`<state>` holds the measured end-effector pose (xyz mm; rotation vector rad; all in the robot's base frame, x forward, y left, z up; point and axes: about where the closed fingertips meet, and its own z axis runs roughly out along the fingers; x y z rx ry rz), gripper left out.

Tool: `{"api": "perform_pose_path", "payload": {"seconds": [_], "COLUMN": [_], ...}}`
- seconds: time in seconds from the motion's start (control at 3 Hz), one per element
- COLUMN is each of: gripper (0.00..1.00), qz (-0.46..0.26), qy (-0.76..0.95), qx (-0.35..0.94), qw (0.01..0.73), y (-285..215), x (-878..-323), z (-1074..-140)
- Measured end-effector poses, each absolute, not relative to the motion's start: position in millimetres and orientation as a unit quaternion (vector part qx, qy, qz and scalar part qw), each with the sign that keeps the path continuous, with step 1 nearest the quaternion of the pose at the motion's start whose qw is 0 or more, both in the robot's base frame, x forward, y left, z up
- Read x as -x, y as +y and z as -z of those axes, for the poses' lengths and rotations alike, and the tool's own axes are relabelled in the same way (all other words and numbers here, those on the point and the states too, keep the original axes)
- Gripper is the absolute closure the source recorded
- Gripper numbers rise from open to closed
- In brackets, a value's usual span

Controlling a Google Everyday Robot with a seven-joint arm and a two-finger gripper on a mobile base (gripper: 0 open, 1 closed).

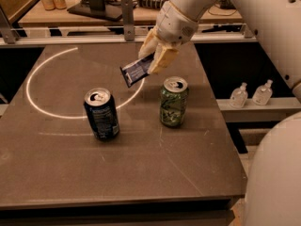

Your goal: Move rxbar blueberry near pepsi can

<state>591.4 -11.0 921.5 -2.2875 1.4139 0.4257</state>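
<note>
The rxbar blueberry, a flat dark blue wrapper bar with pale print, hangs tilted in the air above the table's middle. My gripper is shut on its right end, its pale fingers pinching the bar. The pepsi can, dark navy with a silver top, stands upright on the table, below and to the left of the bar and apart from it.
A green can stands upright right of the pepsi can, just below my gripper. A white arc is marked on the dark table. Two small bottles sit on a shelf to the right. A rail runs behind the table.
</note>
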Motion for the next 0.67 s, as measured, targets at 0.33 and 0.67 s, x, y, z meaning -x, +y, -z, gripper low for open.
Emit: {"api": "perform_pose_path", "payload": {"seconds": [0.33,0.67], "gripper": [1.0,1.0], "qz": [-0.119,-0.095], "qy": [0.492,0.482], "qx": [0.842,0.859], "qw": [0.186,0.144], "y": [-17,-30], "x": [-582,-575], "z": [-922,-908]}}
